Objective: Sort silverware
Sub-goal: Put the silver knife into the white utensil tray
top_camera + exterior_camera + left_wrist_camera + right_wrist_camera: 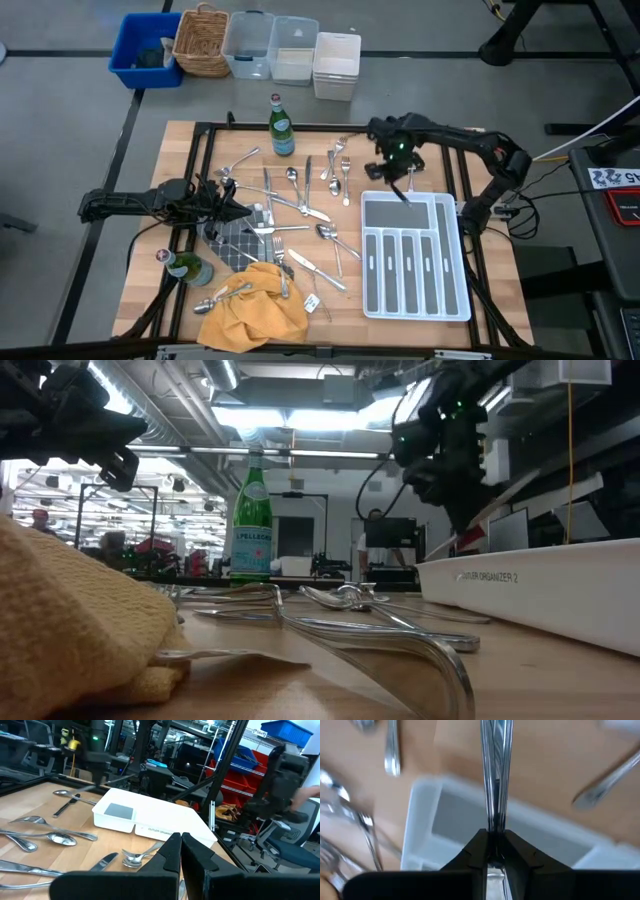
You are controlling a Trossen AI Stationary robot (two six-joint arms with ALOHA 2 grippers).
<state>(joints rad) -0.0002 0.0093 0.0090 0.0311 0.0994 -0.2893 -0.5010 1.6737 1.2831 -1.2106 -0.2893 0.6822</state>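
Behind the wooden slatted table (400, 135) lies a grey floor with a blue plastic bin (145, 50), a woven wicker basket (202, 40) and clear and white plastic tubs (290, 50) lined up along it. On the table, scattered shiny silver-coloured metal forks, knives and spoons (300, 205) lie loose across the middle, from near a green glass bottle with a blue label (281, 126) at the far edge down toward a crumpled mustard-yellow cloth (255, 305) at the near edge, where more pieces rest on and beside the fabric. A second green glass bottle (190, 268) stands upright by the near left corner, next to a grey chequered mat (238, 240). A white divided plastic cutlery tray (455, 260) sits on the right half of the table.

The right gripper (403, 178) hangs above the far end of the tray, over its wide crosswise compartment. Its fingers are pinched tight on a slim shiny metal utensil handle (495, 775), which juts straight out from between the fingertips; which kind of piece it is cannot be told. In the low view the gripper is raised above the tray rim.

The left gripper (232, 210) is raised over the left-centre of the table, above the loose pieces, fingers pressed together with nothing between them.
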